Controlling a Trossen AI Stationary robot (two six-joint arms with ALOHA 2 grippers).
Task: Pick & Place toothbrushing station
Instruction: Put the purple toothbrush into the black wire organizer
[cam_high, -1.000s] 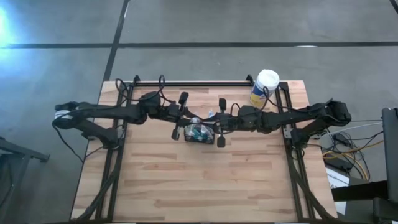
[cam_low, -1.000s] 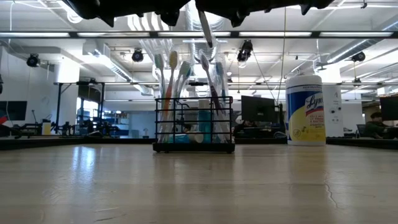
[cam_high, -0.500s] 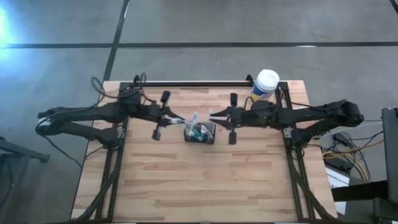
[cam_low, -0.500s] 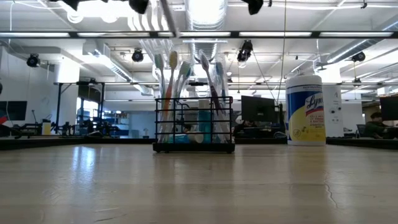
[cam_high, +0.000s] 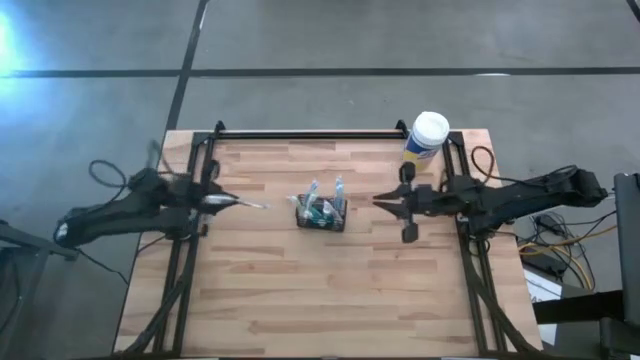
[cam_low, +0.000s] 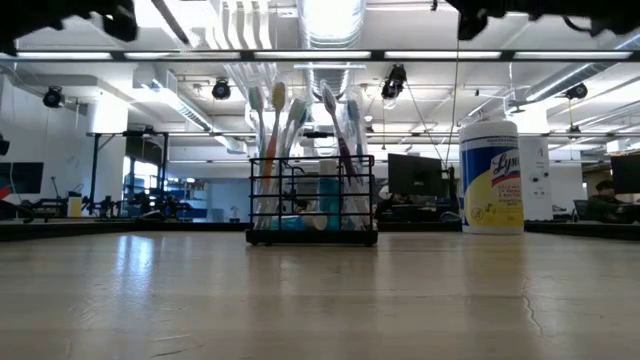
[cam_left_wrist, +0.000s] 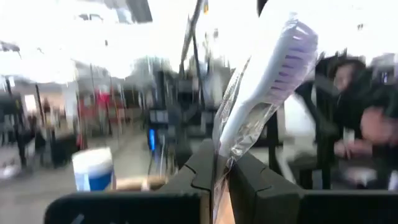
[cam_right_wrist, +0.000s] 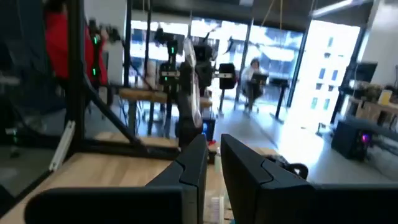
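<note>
The left gripper (cam_high: 222, 201) hangs over the bench's left edge, its dark, blocky fingers (cam_left_wrist: 199, 171) clamped on a toothbrush (cam_high: 243, 203). In the left wrist view that brush (cam_left_wrist: 268, 81) is pale lilac plastic with a ribbed, bristled head, still inside a crinkled clear wrapper, and it stands up from between the fingers.

The bench (cam_high: 300, 300) is pale butcher-block wood made of narrow jointed strips, smooth with a soft sheen in the low view, and framed by black metal rails.

At about mid-bench stands the station (cam_high: 320, 213), well apart from both grippers. It is a small, black, boxy basket of thin wire, low-walled and open at the top (cam_low: 312, 205). Several slim plastic toothbrushes (cam_low: 296, 135) stand upright in it, in white, orange and teal, and reach well above its rim.

To its right, the right gripper (cam_high: 384, 201) hovers over the bench, pointing toward the station. Its flat black fingers (cam_right_wrist: 245, 165) stand slightly apart with nothing between them.

At the far right corner stands a canister (cam_high: 425, 139), a round tub with a white lid and a yellow label (cam_low: 491, 178).

Around the bench lies a grey concrete floor (cam_high: 320, 40) crossed by dark lines. Beyond it is an open workshop with ceiling strip lights, monitors and seated people (cam_right_wrist: 253, 78).
</note>
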